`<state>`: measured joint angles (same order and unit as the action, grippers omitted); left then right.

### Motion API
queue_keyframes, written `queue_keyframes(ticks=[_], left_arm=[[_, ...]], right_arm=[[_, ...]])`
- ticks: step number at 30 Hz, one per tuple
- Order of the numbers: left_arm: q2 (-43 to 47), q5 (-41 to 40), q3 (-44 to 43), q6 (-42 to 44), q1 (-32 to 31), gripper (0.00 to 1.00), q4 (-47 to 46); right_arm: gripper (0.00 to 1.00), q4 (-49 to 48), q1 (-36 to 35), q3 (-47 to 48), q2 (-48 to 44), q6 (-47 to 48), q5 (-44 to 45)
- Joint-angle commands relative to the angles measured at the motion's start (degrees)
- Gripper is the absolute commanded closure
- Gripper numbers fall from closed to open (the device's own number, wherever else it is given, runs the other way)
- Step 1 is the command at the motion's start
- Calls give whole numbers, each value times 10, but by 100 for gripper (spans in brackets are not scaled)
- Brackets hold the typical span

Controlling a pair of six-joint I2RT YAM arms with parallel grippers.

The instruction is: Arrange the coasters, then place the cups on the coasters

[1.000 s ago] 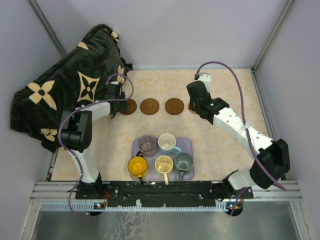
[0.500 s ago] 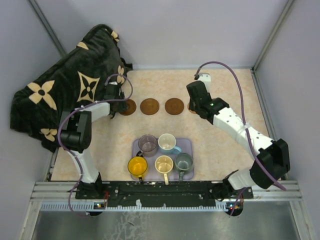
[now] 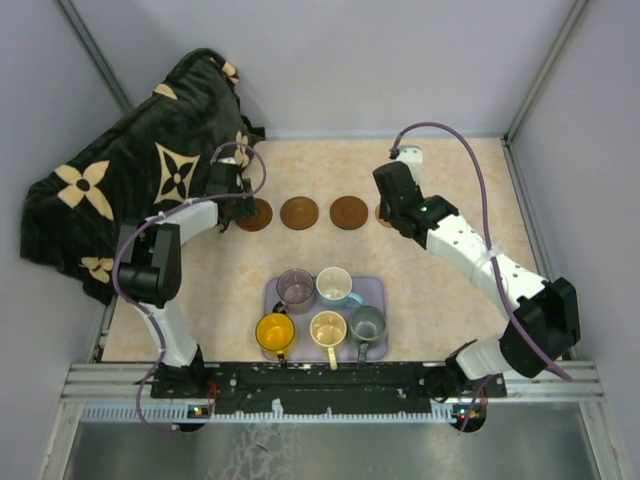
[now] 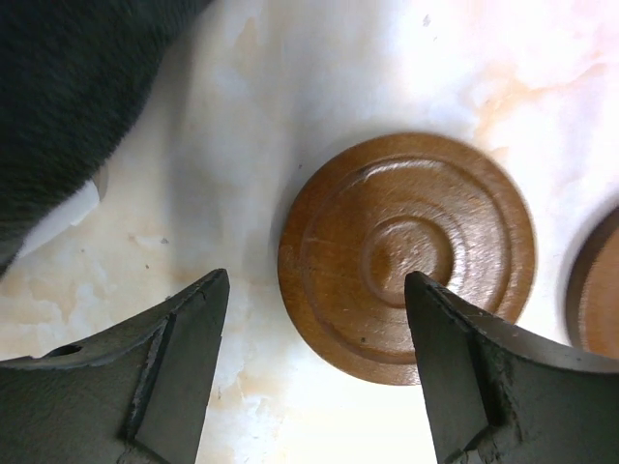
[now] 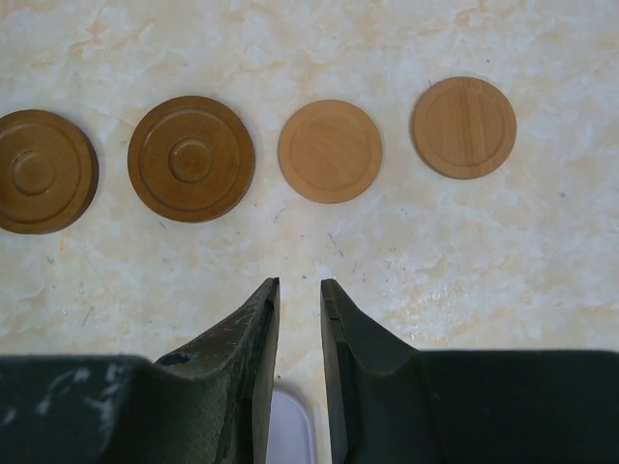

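Several brown coasters lie in a row across the far half of the table. In the top view the dark ones show (image 3: 257, 213) (image 3: 299, 212) (image 3: 349, 212). My left gripper (image 4: 317, 278) is open just above the leftmost dark coaster (image 4: 406, 256), holding nothing, its right fingertip over the disc. My right gripper (image 5: 300, 285) hovers high over the right end of the row, jaws narrowly apart and empty; two lighter coasters (image 5: 330, 151) (image 5: 464, 128) lie below it. The cups stand on the lavender tray (image 3: 377, 291): purple-grey (image 3: 296, 288), white-blue (image 3: 334, 287), yellow (image 3: 275, 332), cream (image 3: 328, 328), grey-green (image 3: 367, 324).
A black cloth with cream flower shapes (image 3: 140, 170) is heaped at the back left, its edge close to my left gripper, and fills the left wrist view's top left as dark cloth (image 4: 68, 87). Grey walls enclose the table. The arm bases stand along the near edge.
My left gripper's jaws have spread wider. The right arm, coasters and cups have not moved.
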<state>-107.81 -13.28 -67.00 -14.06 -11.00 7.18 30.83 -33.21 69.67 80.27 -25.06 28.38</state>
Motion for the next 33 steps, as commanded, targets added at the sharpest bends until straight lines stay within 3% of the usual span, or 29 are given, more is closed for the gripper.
queue_keyframes(ticks=[1, 5, 6, 9, 10, 12, 16, 20, 33], left_arm=[[49, 19, -44, 18, 5, 19, 2], [80, 30, -59, 23, 5, 17, 0], [90, 31, -62, 24, 4, 16, 2], [127, 39, -55, 25, 5, 10, 3], [140, 45, -49, 27, 5, 7, 2], [174, 53, -29, 28, 5, 1, -2], [233, 84, 22, 28, 4, 0, -11], [292, 98, 76, 20, 3, 0, -6], [468, 86, 153, 17, 3, 0, 64]], right_arm=[[74, -35, -4, 17, -5, 14, 39], [70, -41, -4, 21, -6, 24, 82], [63, -42, -4, 21, -8, 26, 96], [6, -41, 1, 17, -21, 23, 143], [2, -41, 8, 14, -29, 18, 151], [1, -38, 33, 4, -46, 2, 144], [1, -36, 116, -43, -82, -26, 54], [1, 14, 172, -71, -101, -51, 52], [1, 35, 194, -184, -284, -61, 69]])
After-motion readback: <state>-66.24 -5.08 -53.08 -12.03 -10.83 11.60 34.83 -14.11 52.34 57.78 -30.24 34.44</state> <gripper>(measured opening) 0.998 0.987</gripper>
